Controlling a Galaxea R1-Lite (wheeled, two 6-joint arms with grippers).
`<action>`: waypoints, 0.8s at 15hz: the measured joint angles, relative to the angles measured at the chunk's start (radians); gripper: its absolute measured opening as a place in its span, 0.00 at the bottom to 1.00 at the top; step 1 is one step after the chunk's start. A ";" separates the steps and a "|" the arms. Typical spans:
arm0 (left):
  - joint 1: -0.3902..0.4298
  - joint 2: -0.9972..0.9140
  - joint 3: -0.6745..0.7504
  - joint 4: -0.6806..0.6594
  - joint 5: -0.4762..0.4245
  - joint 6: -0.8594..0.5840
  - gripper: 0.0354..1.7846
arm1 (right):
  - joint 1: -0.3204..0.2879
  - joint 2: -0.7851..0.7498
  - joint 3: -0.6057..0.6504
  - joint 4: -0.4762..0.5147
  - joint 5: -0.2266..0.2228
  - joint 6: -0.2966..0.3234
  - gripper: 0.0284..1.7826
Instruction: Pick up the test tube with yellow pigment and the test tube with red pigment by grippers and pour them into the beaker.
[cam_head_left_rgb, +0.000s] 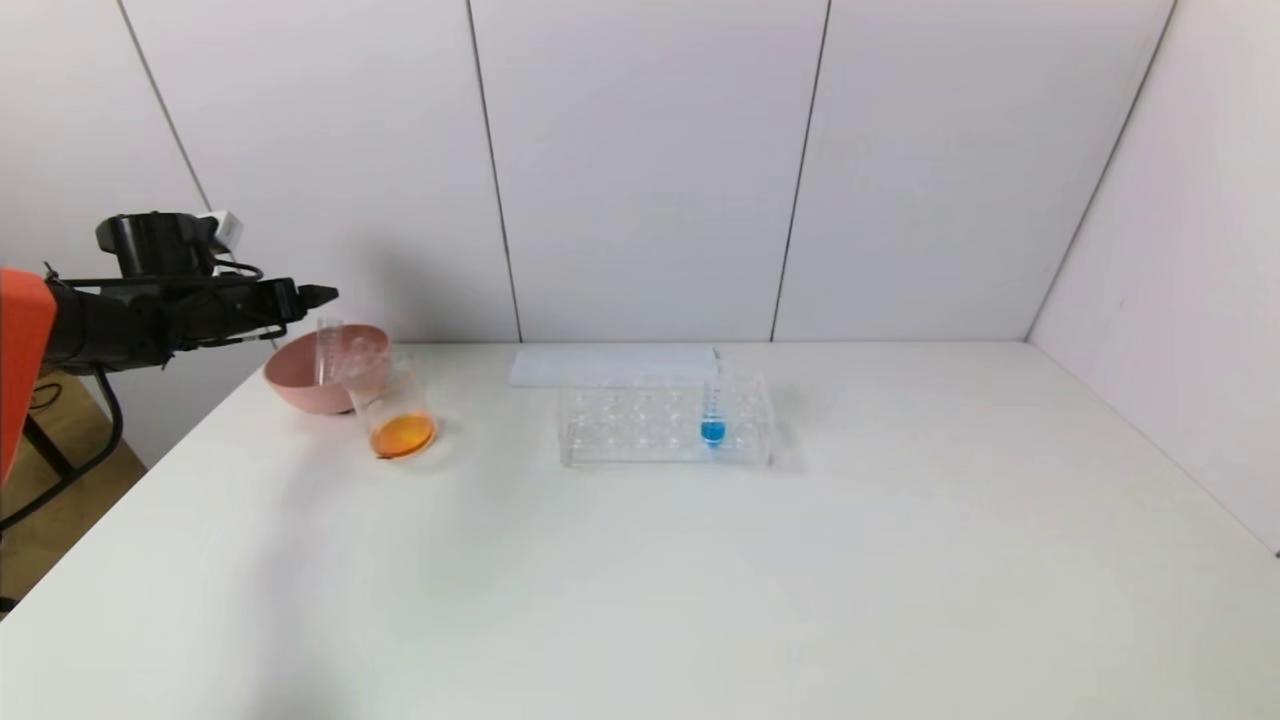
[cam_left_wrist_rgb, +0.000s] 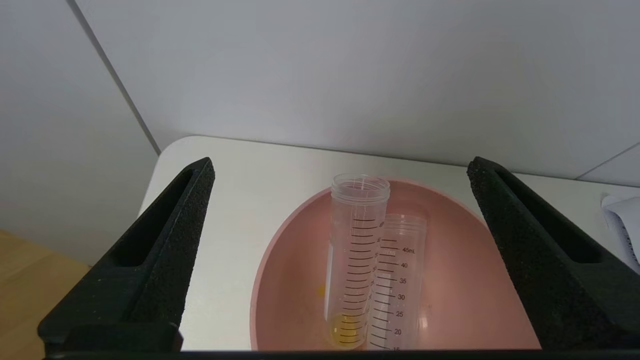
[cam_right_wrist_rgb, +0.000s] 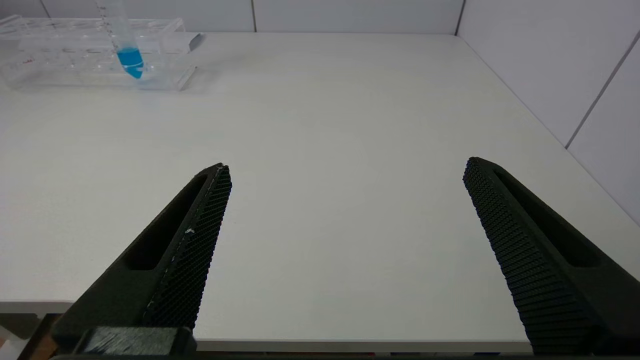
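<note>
Two clear graduated tubes lean in the pink bowl (cam_left_wrist_rgb: 450, 300). One is the test tube with yellow pigment (cam_left_wrist_rgb: 350, 280), with only a yellow trace left in its tip. The other tube (cam_left_wrist_rgb: 400, 280) shows no colour and its tip is cut off, so I cannot tell whether it is the test tube with red pigment. My left gripper (cam_left_wrist_rgb: 340, 167) hangs open above the bowl, holding nothing; in the head view it (cam_head_left_rgb: 320, 295) is at the far left. The beaker (cam_head_left_rgb: 395, 410) stands in front of the bowl (cam_head_left_rgb: 300, 385) with orange liquid in it. My right gripper (cam_right_wrist_rgb: 346, 165) is open over bare table near the front edge.
A clear tube rack (cam_head_left_rgb: 640, 425) stands mid-table with a blue-tipped tube (cam_head_left_rgb: 712, 415) upright in it; the right wrist view shows the rack (cam_right_wrist_rgb: 60, 55) and the blue tube (cam_right_wrist_rgb: 129, 55) far off. A white sheet (cam_head_left_rgb: 610, 365) lies behind the rack. Walls close the back and right.
</note>
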 joint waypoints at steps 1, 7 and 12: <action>-0.001 -0.023 0.005 0.000 0.000 0.010 0.99 | 0.000 0.000 0.000 0.000 0.000 0.000 0.95; -0.005 -0.280 0.120 0.012 -0.007 0.096 0.99 | 0.000 0.000 0.000 0.000 0.000 0.000 0.95; -0.038 -0.657 0.327 0.084 -0.033 0.113 0.99 | 0.000 0.000 0.000 0.000 0.000 0.000 0.95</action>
